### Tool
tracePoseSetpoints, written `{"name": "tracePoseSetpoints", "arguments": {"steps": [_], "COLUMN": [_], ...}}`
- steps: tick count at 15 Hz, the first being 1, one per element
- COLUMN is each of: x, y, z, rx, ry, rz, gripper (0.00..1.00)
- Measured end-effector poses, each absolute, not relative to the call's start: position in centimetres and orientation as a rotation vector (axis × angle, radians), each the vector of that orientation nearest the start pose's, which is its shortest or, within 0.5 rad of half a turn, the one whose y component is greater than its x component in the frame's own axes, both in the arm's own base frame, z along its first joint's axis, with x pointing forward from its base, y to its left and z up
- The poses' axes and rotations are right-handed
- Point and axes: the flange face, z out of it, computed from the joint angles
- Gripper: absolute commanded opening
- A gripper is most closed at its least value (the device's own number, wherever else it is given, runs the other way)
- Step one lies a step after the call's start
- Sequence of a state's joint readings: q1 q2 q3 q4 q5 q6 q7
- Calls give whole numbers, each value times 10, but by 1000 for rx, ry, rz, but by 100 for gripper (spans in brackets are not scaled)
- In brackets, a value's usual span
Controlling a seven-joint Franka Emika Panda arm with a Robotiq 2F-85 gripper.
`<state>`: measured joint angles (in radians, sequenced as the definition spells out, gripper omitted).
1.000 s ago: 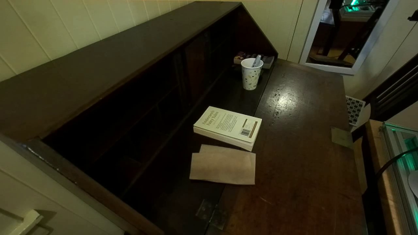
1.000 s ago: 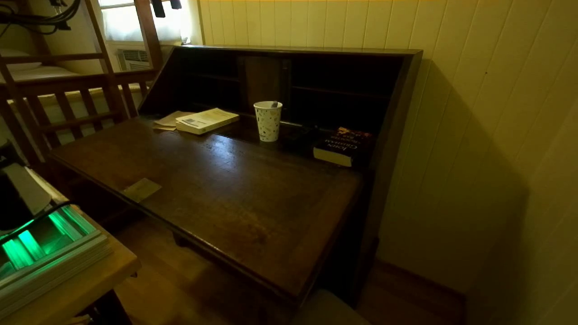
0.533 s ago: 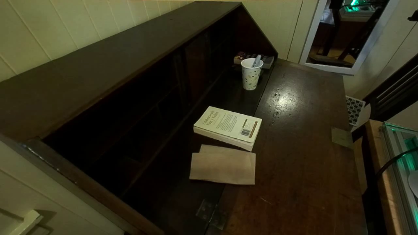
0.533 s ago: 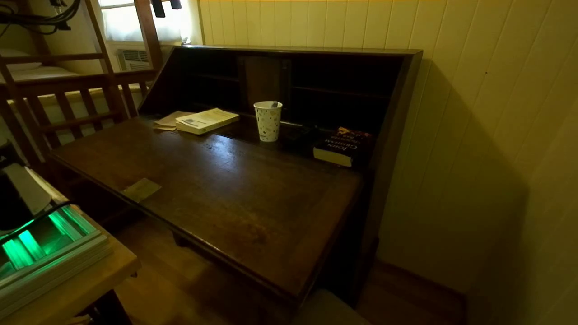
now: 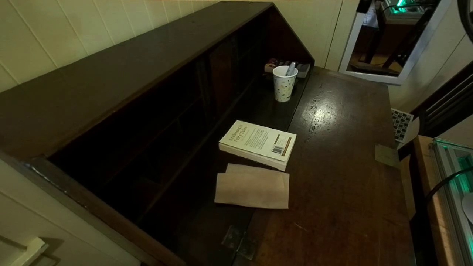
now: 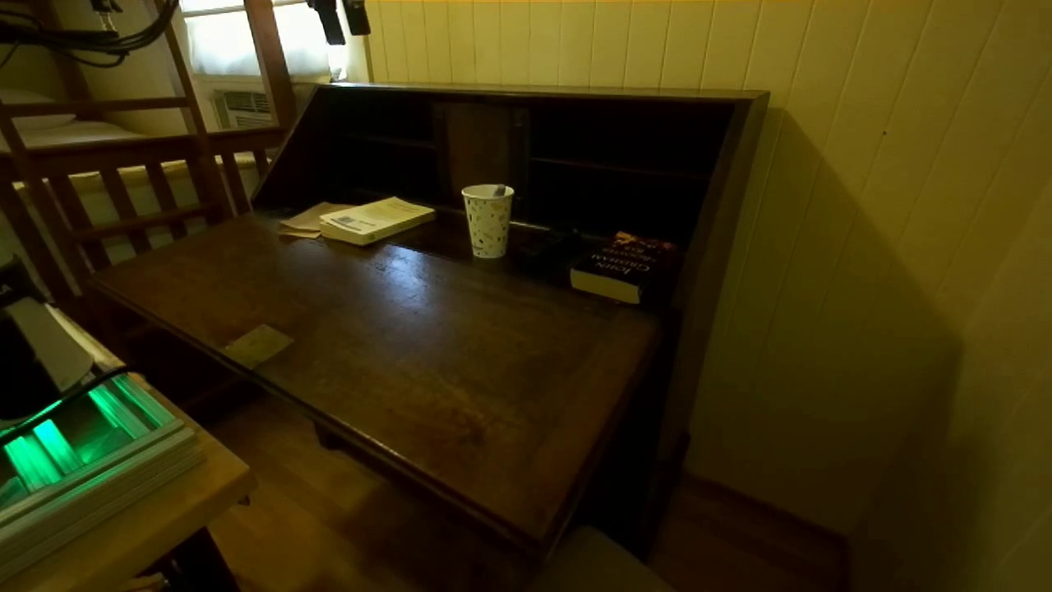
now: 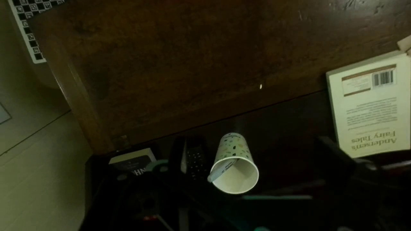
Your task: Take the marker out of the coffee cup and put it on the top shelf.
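Note:
The coffee cup (image 5: 284,88), white with small printed specks, stands upright on the desk in both exterior views (image 6: 488,224). The marker (image 5: 291,69) leans inside it, its pale grey end over the rim; it also shows in the wrist view (image 7: 222,169). The top shelf (image 5: 147,51) is the long dark-brown board above the desk's compartments. My gripper (image 6: 348,36) hangs high at the top edge of an exterior view, well above the desk. In the wrist view my gripper (image 7: 252,141) is open and empty, with the cup between its fingers, nearer the left one.
A white book (image 5: 258,144) and brown paper (image 5: 253,186) lie on the desk. A dark book (image 6: 620,267) lies at the desk's far end. A dark object with white dots (image 7: 196,157) lies beside the cup. Dark compartments (image 6: 633,140) stand behind.
My gripper has moved right and slightly down at the top of an exterior view. A dark arm part now shows at the upper right corner of an exterior view. Cup and marker have not moved.

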<state>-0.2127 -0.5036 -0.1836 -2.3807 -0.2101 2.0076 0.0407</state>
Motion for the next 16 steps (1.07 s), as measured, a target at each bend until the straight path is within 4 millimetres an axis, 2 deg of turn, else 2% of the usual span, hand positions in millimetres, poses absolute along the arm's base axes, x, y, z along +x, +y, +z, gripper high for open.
{"name": "tracePoseSetpoints", "arguments": {"steps": [4, 9, 16], "x": [390, 408, 409], "y": [-207, -223, -222], "z": [496, 462, 463], "rx": [-3165, -3129, -3132], "ry": [644, 697, 693], "rz": [-300, -309, -313], "gripper": [100, 100, 100]}}
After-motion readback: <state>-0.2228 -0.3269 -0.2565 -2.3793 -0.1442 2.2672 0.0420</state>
